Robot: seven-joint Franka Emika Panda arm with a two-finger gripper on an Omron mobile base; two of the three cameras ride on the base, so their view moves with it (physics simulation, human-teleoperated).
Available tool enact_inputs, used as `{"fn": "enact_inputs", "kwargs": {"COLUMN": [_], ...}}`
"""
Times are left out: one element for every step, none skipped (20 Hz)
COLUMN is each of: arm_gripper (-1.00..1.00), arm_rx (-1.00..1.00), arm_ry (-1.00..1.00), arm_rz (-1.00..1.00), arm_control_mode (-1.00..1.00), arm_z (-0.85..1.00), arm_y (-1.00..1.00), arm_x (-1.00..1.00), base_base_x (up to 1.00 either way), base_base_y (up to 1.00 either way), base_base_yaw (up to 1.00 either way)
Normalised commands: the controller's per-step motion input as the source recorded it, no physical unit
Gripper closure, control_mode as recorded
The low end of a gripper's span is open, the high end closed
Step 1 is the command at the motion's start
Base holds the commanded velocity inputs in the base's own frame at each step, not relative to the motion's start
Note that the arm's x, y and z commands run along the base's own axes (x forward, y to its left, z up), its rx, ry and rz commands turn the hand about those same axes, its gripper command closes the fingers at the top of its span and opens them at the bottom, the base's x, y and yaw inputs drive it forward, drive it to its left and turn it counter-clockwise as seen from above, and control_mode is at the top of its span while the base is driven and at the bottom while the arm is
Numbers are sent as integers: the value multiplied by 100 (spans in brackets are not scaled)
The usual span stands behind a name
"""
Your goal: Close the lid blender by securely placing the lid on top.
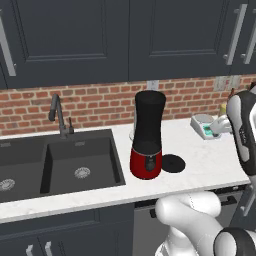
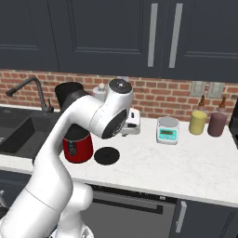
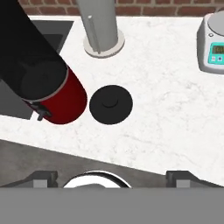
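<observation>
fingers: gripper (image 3: pixel 111 177) spread wide, holding nothing, poised high above to line up a grasp | lid (image 3: pixel 111 104): flat on the counter (image 3: pixel 175 109) near its front edge, just beside the blender (image 3: pixel 41 83) | blender jar uncovered, awaiting lid

Black lid (image 3: pixel 110 104), black-jarred red-based blender (image 1: pixel 147 135), white marbled counter (image 3: pixel 166 109), red brick wall (image 1: pixel 90 102).

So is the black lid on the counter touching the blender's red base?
Apart. The hand view shows a strip of white counter between the lid and the blender base.
</observation>
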Motion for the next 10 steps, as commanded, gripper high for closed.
{"fn": "enact_inputs", "kwargs": {"arm_gripper": [-100,-100,-100,-100,-100,-100,-100,-100,-100,-100], "arm_rx": [0,0,0,0,-3,-6,-8,-10,-10,-10], "arm_ry": [-7,-5,-3,0,0,0,0,0,0,0], "arm_rz": [34,35,34,29,24,21,19,18,17,16], "arm_control_mode": [-100,-100,-100,-100,-100,-100,-100,-100,-100,-100], "arm_z": [-28,-27,-23,-20,-16,-14,-14,-15,-19,-24], "arm_y": [-30,-29,-21,-5,0,0,1,13,19,26], "arm_x": [30,29,29,35,37,41,37,39,46,50], "base_base_x": [0,0,0,0,0,0,0,0,0,0], "base_base_y": [0,0,0,0,0,0,0,0,0,0], "base_base_yaw": [0,0,0,0,0,0,0,0,0,0]}}
